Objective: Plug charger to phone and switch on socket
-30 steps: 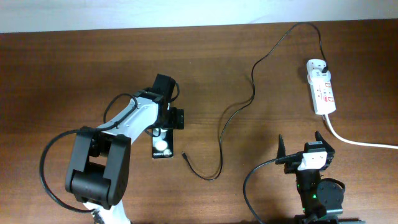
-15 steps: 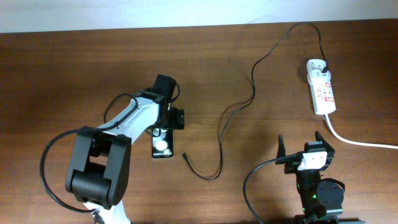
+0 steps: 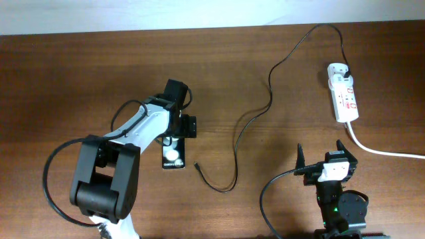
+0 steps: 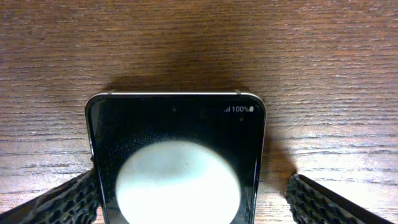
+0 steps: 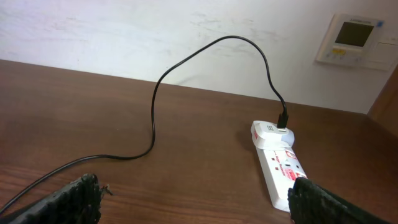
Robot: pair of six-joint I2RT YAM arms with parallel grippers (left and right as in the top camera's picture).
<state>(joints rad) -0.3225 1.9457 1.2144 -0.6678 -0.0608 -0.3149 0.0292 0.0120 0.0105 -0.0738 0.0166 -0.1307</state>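
Lower centre of overhead: my left gripper (image 3: 174, 141), jaws spread, straddles the phone (image 3: 173, 158), long axis up-down. Just right of its lower end lies the charger plug tip (image 3: 196, 165); left arm nearer.

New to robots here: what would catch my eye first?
A white-and-black robot arm leans over a small glossy black phone left of centre, its ribbed fingers flanking it. A long thin black cable snakes across the wooden table to a white power strip at far right.
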